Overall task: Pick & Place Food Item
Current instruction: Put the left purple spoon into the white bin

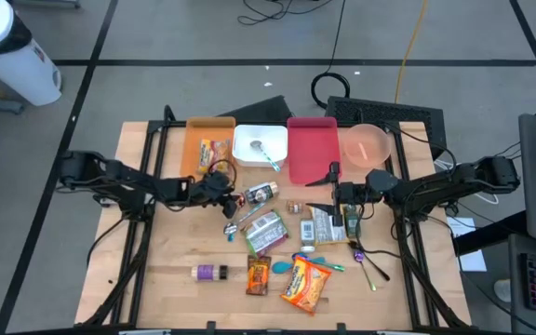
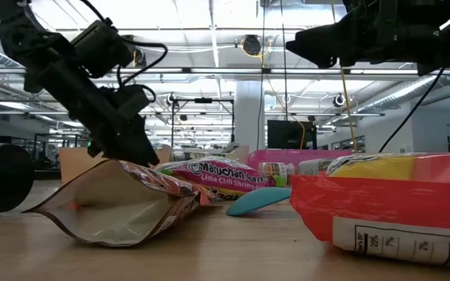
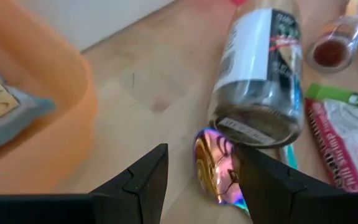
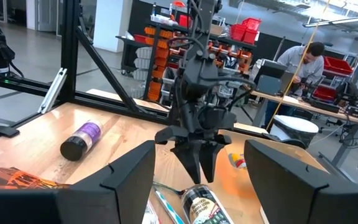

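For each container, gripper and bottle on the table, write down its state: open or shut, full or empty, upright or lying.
Left gripper: open, above a spoon.
Right gripper: open, holding nothing.
Jar: lying down.
Orange bin: holds a packet.
White bin: holds a utensil.
Red bin: empty.
Purple-labelled bottle: lying down.

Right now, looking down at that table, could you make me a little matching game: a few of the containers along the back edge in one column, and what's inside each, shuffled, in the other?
Things:
1. orange bin
2. white bin
3. red tray
4. pink bowl

What it holds:
A. a spoon with a teal handle
B. nothing that shows
C. a snack packet
D. nothing inside; the tip of a dark gripper finger reaches over its near edge

Pairs: 1-C, 2-A, 3-D, 4-B
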### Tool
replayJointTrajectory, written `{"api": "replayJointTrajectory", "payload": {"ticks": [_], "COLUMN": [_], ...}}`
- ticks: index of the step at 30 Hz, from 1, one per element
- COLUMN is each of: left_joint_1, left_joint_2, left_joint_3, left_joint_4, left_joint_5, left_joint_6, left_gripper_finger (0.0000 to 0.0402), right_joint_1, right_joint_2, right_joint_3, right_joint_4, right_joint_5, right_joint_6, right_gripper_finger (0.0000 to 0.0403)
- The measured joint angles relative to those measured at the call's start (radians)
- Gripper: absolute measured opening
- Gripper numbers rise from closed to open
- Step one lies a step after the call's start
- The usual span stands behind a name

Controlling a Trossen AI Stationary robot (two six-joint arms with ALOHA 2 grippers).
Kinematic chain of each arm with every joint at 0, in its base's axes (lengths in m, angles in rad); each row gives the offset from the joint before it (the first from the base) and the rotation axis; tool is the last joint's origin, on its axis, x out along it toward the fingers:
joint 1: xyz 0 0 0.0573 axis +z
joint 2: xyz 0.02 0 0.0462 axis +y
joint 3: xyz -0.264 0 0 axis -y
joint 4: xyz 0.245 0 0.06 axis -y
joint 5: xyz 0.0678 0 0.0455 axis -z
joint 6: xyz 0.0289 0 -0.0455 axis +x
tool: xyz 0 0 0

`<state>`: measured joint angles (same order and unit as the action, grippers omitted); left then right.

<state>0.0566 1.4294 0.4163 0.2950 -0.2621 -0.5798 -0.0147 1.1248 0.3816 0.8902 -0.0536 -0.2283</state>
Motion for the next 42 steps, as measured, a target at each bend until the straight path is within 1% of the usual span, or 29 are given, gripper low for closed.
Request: {"api": "replayJointTrajectory", "payload": {"ticks": [3, 7, 12, 16, 24, 29, 33, 40, 42], "left_joint_1": [0.000, 0.000, -0.001, -0.002, 0.000, 0.000, -0.004, -0.026, -0.030], "left_joint_2": [0.029, 0.076, 0.146, 0.185, 0.176, 0.177, 0.177, 0.176, 0.176], "left_joint_3": [0.032, 0.082, 0.153, 0.197, 0.233, 0.258, 0.285, 0.325, 0.341], "left_joint_4": [-0.004, -0.016, -0.117, -0.151, -0.175, -0.269, -0.322, -0.329, -0.364], "left_joint_5": [0.004, 0.035, 0.031, 0.022, 0.030, 0.027, 0.000, -0.013, -0.038], "left_joint_6": [0.002, 0.029, 0.036, 0.058, 0.078, 0.077, 0.069, 0.090, 0.097], "left_gripper_finger": [0.0186, 0.0186, 0.0186, 0.0186, 0.0186, 0.0186, 0.0186, 0.0186, 0.0186], "right_joint_1": [0.000, 0.000, 0.000, 0.000, 0.000, 0.000, 0.000, 0.000, 0.000], "right_joint_2": [0.000, 0.000, 0.000, 0.000, 0.000, 0.000, 0.000, 0.000, 0.000], "right_joint_3": [0.000, 0.000, 0.000, 0.000, 0.000, 0.000, 0.000, 0.000, 0.000], "right_joint_4": [-0.008, -0.013, -0.021, -0.030, -0.046, -0.057, -0.058, -0.059, -0.060], "right_joint_5": [0.000, 0.000, 0.000, 0.000, 0.000, 0.000, 0.000, 0.000, 0.000], "right_joint_6": [0.000, 0.000, 0.000, 0.000, 0.000, 0.000, 0.000, 0.000, 0.000], "right_gripper_finger": [0.0242, 0.0242, 0.0242, 0.0242, 0.0242, 0.0242, 0.0242, 0.0242, 0.0242]}}
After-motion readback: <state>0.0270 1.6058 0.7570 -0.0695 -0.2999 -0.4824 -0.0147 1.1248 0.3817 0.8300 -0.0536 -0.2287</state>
